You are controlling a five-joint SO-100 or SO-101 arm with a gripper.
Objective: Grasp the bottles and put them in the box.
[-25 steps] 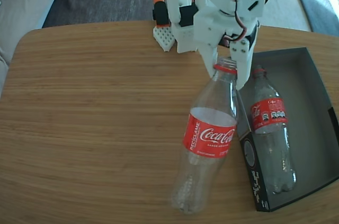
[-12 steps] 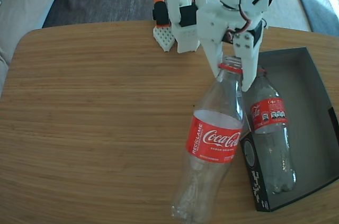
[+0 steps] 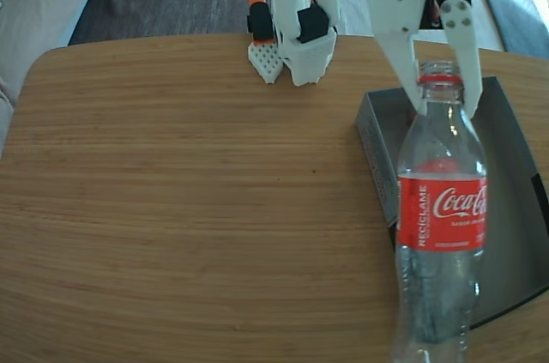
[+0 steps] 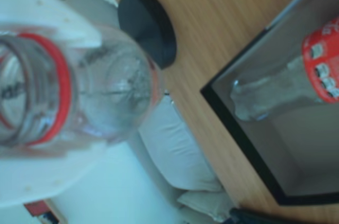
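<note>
Lying in the box (image 4: pixel 249 144): 1 bottle (image 4: pixel 296 75).

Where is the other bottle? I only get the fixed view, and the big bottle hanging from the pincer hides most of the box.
Observer: The wrist view shows it. A second bottle lies on its side inside the box.
Operator: Does the hanging one have a cap?
Observer: No. The wrist view looks down into the held bottle, and its mouth is open, with only a red ring around the neck.
Operator: Anything else I miss?
Observer: A black round disc shows at the edge of the table, outside the box. I cannot tell whether it rests on the table.
</note>
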